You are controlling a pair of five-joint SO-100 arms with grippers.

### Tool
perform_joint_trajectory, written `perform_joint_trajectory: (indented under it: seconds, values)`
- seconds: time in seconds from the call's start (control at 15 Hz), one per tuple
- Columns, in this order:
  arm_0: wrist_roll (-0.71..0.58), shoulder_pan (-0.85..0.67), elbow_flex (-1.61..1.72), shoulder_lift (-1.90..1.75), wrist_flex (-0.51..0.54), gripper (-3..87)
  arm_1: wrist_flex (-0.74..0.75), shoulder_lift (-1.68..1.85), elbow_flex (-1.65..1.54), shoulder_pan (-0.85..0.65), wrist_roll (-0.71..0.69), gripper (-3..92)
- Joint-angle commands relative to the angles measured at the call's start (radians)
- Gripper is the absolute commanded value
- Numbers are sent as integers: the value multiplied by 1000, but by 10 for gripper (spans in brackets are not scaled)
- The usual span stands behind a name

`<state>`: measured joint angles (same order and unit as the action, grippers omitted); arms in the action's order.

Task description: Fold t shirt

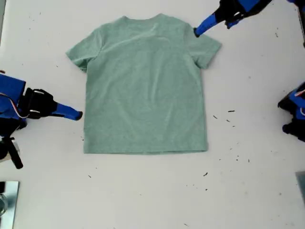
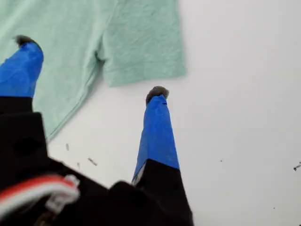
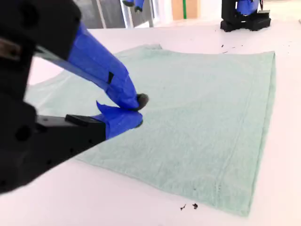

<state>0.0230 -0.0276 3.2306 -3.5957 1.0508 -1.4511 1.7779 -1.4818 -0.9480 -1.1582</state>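
Note:
The pale green t shirt [image 1: 145, 90] lies spread flat on the white table, neck toward the exterior view's top. My first gripper [image 1: 196, 31] comes in from the exterior view's top right and stands open at the sleeve on that side. In the first wrist view one fingertip [image 2: 26, 42] is over the t shirt [image 2: 141, 42] and the other over bare table, first gripper [image 2: 91, 67] holding nothing. My second gripper [image 1: 78, 114] is shut and empty, just off the shirt's side edge at the exterior view's left. The second wrist view shows that second gripper [image 3: 138, 112] low beside the t shirt [image 3: 202, 103].
Another blue arm base [image 1: 294, 114] sits at the exterior view's right edge. Small dark specks [image 1: 231, 112] dot the white table [image 1: 152, 191] to the right of the shirt in that view. A metal object [image 1: 7, 200] shows in the exterior view's bottom left corner.

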Motion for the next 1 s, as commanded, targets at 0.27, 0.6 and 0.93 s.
perform_joint_trajectory:
  seconds: [0.27,0.6,0.93]
  values:
    - [11,9,-5,-11,2,-1,407,-225,-279,-69,-41,377]
    - [15,17,-3,-9,0,-1,319,-387,-156,-69,-69,19]
    - [28,31,-3,-9,0,-1,-95,-357,184,-20,-103,12]
